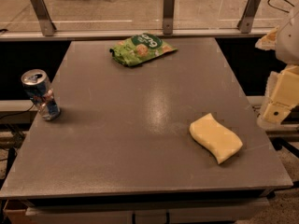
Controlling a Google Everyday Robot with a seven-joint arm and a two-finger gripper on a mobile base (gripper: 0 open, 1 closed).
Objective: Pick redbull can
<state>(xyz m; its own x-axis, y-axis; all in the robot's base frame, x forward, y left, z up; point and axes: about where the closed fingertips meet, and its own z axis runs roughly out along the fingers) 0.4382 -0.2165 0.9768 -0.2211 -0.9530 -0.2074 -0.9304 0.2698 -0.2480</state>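
Your tool hangs off the right edge of the bench, its grip wide open; you're at the approach, so carry it across to the can standing upright at the left edge

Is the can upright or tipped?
Upright: the redbull can stands on its base, silver top up. The gripper is beyond the table's right edge.
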